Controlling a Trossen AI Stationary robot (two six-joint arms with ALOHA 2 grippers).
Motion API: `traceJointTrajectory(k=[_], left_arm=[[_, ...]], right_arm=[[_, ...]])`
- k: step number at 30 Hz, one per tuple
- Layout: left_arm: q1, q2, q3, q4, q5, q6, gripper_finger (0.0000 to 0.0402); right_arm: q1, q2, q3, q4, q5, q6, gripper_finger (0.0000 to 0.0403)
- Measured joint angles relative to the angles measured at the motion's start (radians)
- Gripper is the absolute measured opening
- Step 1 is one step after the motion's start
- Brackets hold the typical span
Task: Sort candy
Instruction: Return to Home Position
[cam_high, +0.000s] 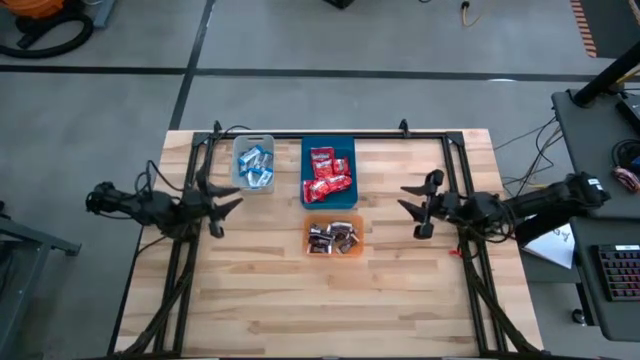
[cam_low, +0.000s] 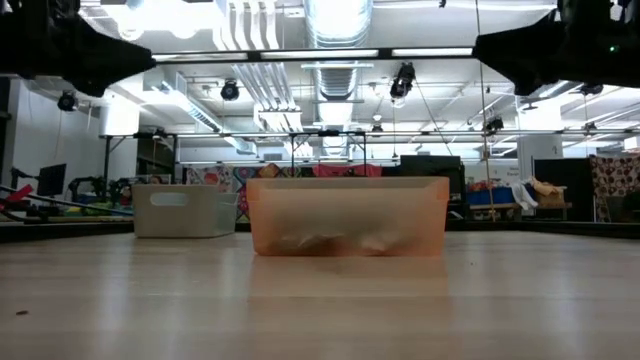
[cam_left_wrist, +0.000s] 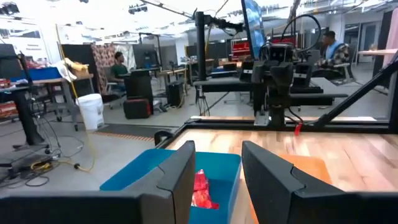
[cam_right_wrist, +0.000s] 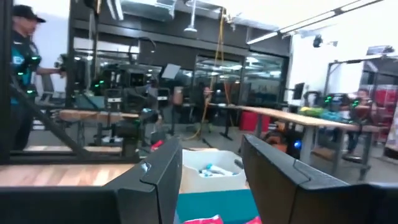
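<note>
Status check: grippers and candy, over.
Left gripper open, empty. Right gripper open, empty. Candy sorted by kind in bins. No obstruction seen.

Candy (cam_high: 322, 160) inside three bins (cam_high: 344, 147)

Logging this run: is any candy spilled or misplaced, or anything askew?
Nothing stands out. Blue-and-white candies lie in the clear bin, red candies in the blue bin, brown-silver candies in the orange bin; no loose candy shows on the table. Left gripper and right gripper hang at the sides, jaws open.
</note>
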Motion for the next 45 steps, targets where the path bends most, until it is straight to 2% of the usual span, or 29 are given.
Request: traceJointTrajectory(k=[4, 11, 13, 16, 20, 25, 26, 29, 32, 34, 38, 41, 45], left_arm=[[0.0, 0.001, -0.024, 0.005, 0.0, -0.032, 0.0116], [0.0, 0.012, -0.065, -0.001, 0.001, -0.098, 0.0116], [0.0, 0.02, -0.065, 0.001, 0.001, -0.098, 0.0116], [0.0, 0.028, -0.065, 0.002, 0.001, -0.098, 0.0116], [0.0, 0.037, -0.065, 0.005, 0.001, -0.098, 0.0116], [0.0, 0.044, -0.065, 0.004, 0.003, -0.098, 0.0116], [0.0, 0.045, -0.065, 0.004, 0.003, -0.098, 0.0116], [0.0, 0.049, -0.065, 0.003, 0.003, -0.098, 0.0116], [0.0, 0.055, -0.065, 0.003, 0.003, -0.099, 0.0116], [0.0, 0.057, -0.065, 0.003, 0.003, -0.099, 0.0116], [0.0, 0.061, -0.065, 0.002, 0.003, -0.099, 0.0116], [0.0, 0.065, -0.065, 0.0, 0.003, -0.099, 0.0116], [0.0, 0.069, -0.064, 0.002, 0.002, -0.099, 0.0116]], right_arm=[[0.003, -0.045, 0.0, -0.042, -0.066, -0.021, 0.0157], [0.002, -0.16, 0.0, -0.025, -0.067, -0.155, 0.0157], [0.002, -0.195, 0.0, -0.043, -0.054, -0.177, 0.0157], [0.002, -0.216, -0.001, -0.039, 0.021, -0.166, 0.0157], [0.001, -0.217, -0.001, -0.051, 0.038, -0.106, 0.0157], [0.003, -0.225, 0.014, -0.09, 0.068, -0.325, 0.0157], [0.005, -0.23, 0.019, -0.086, 0.067, -0.321, 0.0157], [0.006, -0.241, 0.028, -0.158, 0.061, -0.161, 0.0157], [-0.02, -0.297, 0.002, -0.405, -0.105, -0.091, 0.0157], [-0.029, -0.348, 0.0, -0.435, -0.173, -0.067, 0.0157], [-0.058, -0.441, -0.001, -0.532, -0.188, 0.03, 0.0158], [-0.087, -0.479, -0.001, -0.611, -0.289, 0.089, 0.0156], [-0.088, -0.536, -0.001, -0.72, -0.33, 0.084, 0.0155]])
